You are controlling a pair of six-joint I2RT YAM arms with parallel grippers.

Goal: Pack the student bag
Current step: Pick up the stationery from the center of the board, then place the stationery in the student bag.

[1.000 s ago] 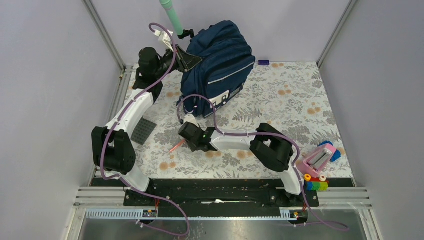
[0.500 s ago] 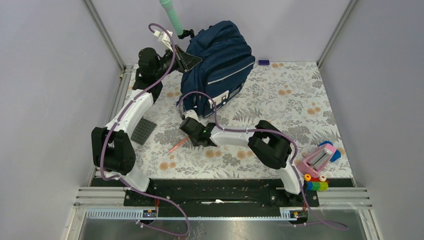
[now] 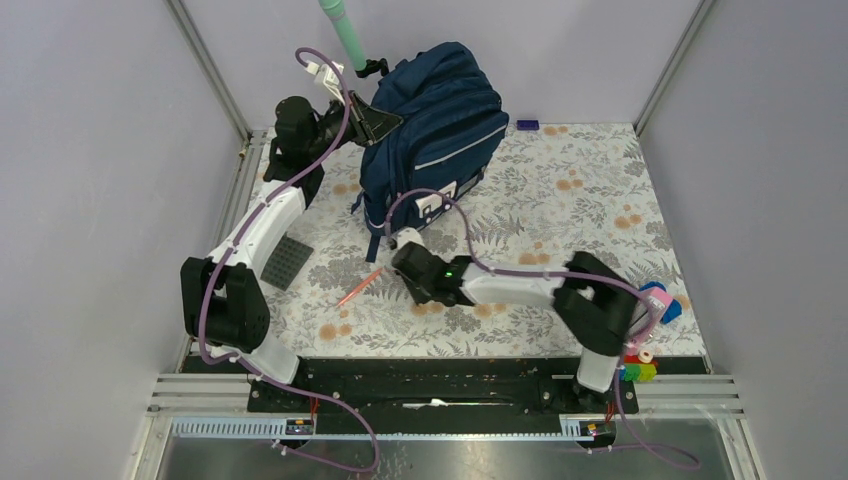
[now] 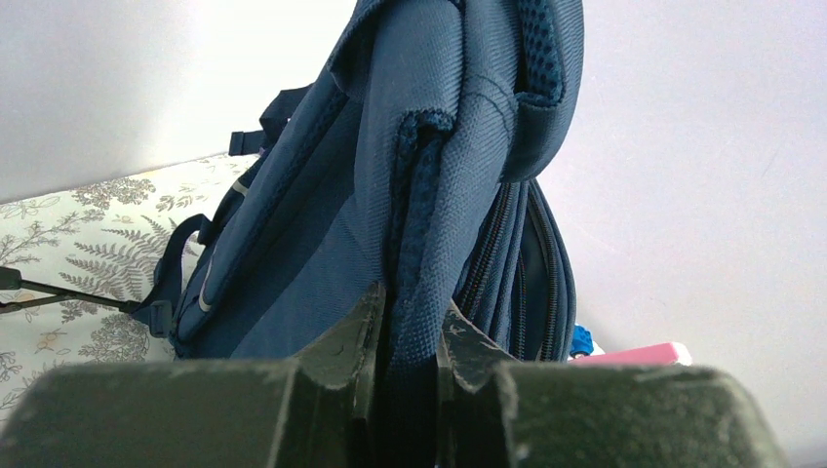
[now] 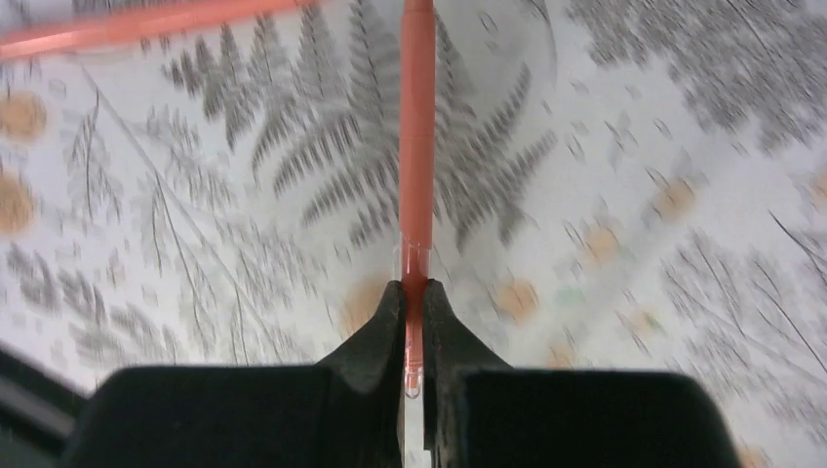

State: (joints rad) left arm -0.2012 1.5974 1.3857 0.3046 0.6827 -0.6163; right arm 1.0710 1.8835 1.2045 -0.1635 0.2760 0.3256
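The student bag, a navy backpack with pale strips, stands tilted at the back of the table. My left gripper is shut on its padded shoulder strap, which runs up between the jaws in the left wrist view, where the gripper shows too. My right gripper hangs over the mat just in front of the bag. In the right wrist view it is shut on a red pen that points forward. A second red pen lies on the mat to its left and also shows in the right wrist view.
A dark grey studded plate lies at the left by my left arm. A pink holder and coloured blocks sit at the front right. A small purple item lies by the back wall. A green pole stands behind the bag.
My right arm has moved a little to the right, still close to the red pen lying on the mat. The left gripper has kept its hold on the strap.
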